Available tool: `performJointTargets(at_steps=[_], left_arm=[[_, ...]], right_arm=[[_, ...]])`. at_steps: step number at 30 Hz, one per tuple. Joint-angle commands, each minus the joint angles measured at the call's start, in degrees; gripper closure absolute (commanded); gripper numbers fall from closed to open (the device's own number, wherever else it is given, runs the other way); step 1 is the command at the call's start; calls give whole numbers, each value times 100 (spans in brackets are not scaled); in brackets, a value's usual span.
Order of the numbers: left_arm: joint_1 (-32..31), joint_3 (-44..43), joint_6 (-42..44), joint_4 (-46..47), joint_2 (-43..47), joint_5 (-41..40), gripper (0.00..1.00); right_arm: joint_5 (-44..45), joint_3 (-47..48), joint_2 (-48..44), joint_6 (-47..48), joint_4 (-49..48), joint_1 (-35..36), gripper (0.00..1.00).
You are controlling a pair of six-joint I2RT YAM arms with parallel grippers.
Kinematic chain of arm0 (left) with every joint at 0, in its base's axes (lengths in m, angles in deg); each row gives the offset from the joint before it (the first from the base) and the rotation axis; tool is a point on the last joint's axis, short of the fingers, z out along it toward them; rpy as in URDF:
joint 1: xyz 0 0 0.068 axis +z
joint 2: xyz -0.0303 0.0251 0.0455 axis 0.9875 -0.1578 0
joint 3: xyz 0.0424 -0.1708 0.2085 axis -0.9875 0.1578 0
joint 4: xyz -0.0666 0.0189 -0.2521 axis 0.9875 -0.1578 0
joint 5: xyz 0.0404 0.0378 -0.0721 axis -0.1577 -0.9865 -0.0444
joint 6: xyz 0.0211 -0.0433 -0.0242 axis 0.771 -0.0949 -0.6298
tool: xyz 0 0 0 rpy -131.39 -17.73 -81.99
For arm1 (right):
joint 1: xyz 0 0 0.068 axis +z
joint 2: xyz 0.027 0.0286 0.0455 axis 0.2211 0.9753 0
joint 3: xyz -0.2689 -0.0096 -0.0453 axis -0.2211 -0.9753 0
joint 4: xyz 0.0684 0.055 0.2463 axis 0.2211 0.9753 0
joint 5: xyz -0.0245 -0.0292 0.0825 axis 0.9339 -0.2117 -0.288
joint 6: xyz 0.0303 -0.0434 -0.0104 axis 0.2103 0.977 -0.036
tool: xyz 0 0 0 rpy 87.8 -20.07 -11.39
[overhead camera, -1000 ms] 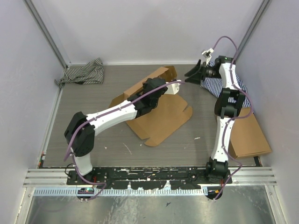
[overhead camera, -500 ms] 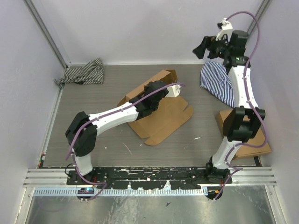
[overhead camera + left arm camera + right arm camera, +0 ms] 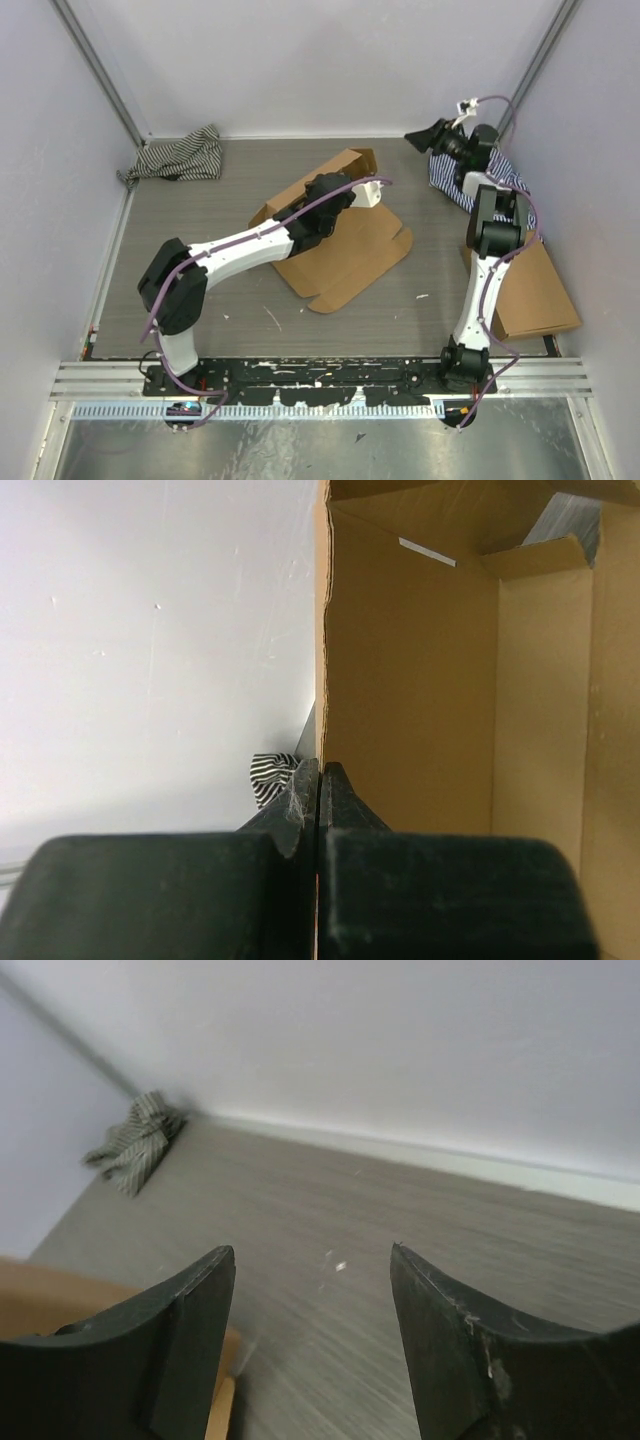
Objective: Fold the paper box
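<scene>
Your left gripper [image 3: 318, 772] is closed tight on the box [image 3: 420, 700]. Its two fingers pinch the thin edge of one raised wall, and the wall stands up right in front of them. The rest of the box lies flat on the table [image 3: 200, 230], in the middle, under and beside your left arm.

Your right gripper [image 3: 312, 1252] is open and holds nothing. It is up near the back wall on the right, well apart from the box, and points left toward it. A bit of brown card shows past its left finger [image 3: 185, 1310].

A striped cloth [image 3: 180, 155] lies in the far left corner. Another brown box [image 3: 540, 295] sits at the right.
</scene>
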Motion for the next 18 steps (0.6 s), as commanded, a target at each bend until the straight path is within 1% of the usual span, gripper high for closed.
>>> performJointTargets(at_steps=[1, 5, 8, 12, 16, 18], left_arm=[[172, -173, -69, -67, 153, 82, 100], [326, -390, -179, -337, 76, 199, 100], [427, -566, -368, -569, 9, 305, 100], [472, -638, -391, -656, -72, 322, 100], [516, -648, -448, -739, -108, 331, 100], [528, -632, -465, -743, -104, 344, 100]], right_arm=[[-1702, 359, 300, -1573, -2879, 105, 30], [-2115, 588, 603, -1298, -2720, 372, 27], [-2216, 647, 699, -1089, -2635, 573, 24], [-2307, 1084, 1139, -1023, -2502, 877, 22], [-2392, 1644, 1510, -716, -1977, 1143, 21], [-2399, 1776, 1648, -704, -1953, 1180, 21]])
